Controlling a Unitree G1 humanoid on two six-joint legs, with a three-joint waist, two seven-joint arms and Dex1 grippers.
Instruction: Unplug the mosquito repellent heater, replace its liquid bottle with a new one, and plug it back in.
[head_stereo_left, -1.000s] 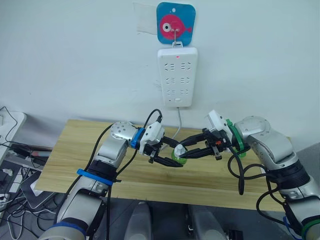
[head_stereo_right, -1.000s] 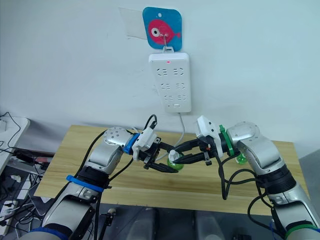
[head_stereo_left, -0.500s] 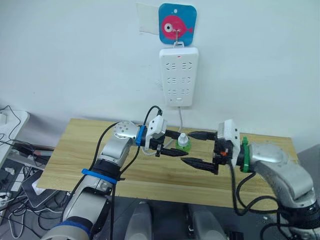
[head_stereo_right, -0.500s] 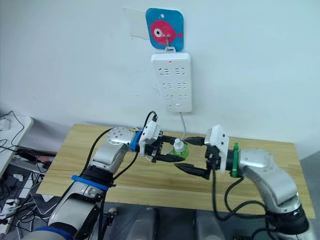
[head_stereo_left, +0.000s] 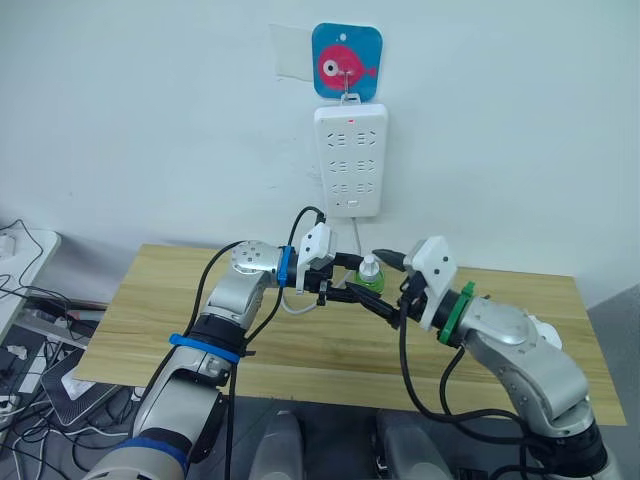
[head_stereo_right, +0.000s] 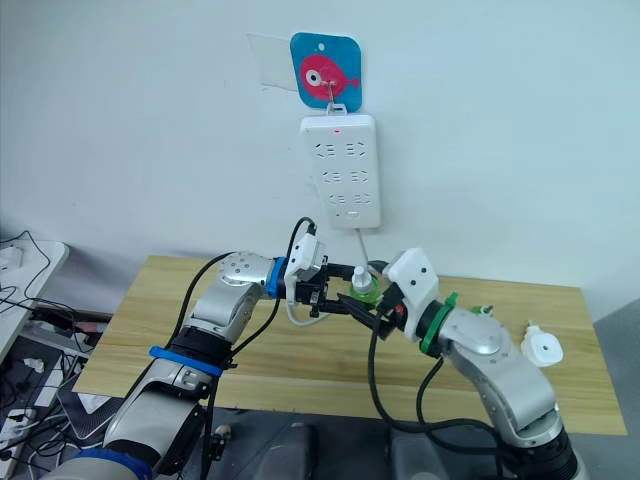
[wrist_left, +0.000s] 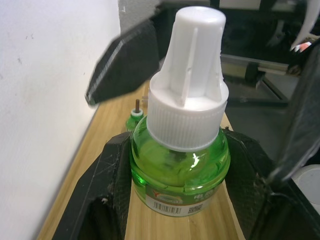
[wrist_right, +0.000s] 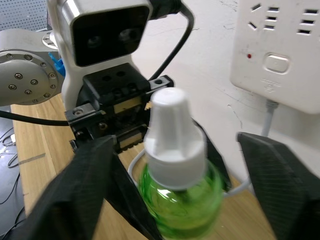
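— How far along?
— Heater (head_stereo_right: 541, 348) is unplugged, lying on the table (head_stereo_right: 200, 330), well right of the power strip (head_stereo_right: 343, 170). Left gripper (wrist_left: 175, 200) clamps the capped green bottle (wrist_left: 180, 165) below the strip; right gripper (wrist_right: 200, 165) is spread around its cap — uncapping, fitting and replugging remain.

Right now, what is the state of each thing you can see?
green liquid bottle: capped, upright, held in left gripper.
right gripper: open, fingers either side of the cap.
mosquito repellent heater: unplugged, lying on table.
power strip: hanging on wall, red light on.
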